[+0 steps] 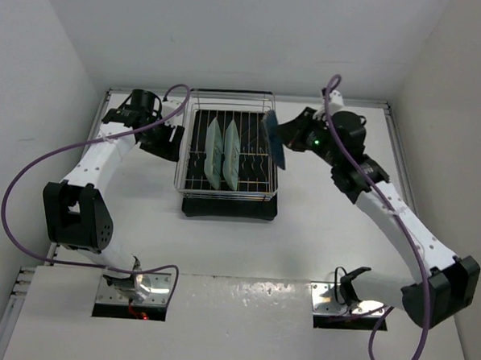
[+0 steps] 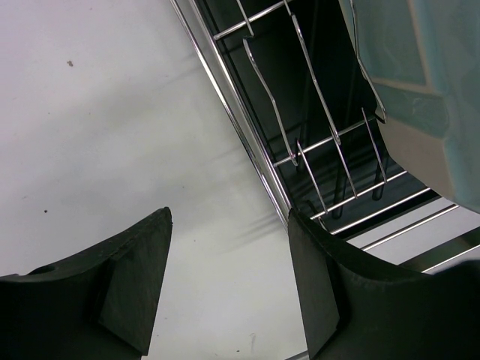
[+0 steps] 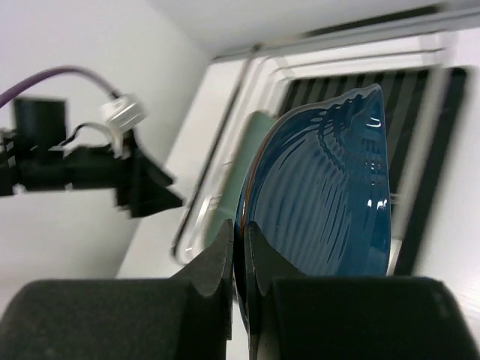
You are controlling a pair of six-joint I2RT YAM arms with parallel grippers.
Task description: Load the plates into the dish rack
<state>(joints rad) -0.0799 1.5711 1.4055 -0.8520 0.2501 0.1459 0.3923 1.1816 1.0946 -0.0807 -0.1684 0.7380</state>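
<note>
The chrome wire dish rack (image 1: pixel 194 179) stands on its black tray at the table's middle back. Two mint-green plates (image 1: pixel 214 153) (image 1: pixel 233 154) stand on edge inside it. My right gripper (image 1: pixel 280 134) is shut on the rim of the dark blue plate (image 1: pixel 271 137), holding it on edge over the rack's right side; the wrist view shows the fingers (image 3: pixel 225 259) pinching the plate (image 3: pixel 322 187). My left gripper (image 1: pixel 176 138) is open and empty beside the rack's left edge (image 2: pixel 247 142); a mint plate (image 2: pixel 427 82) shows at upper right.
White walls close in the table on three sides. Purple cables loop from both arms. The left arm's gripper shows in the right wrist view (image 3: pixel 139 180) beyond the rack.
</note>
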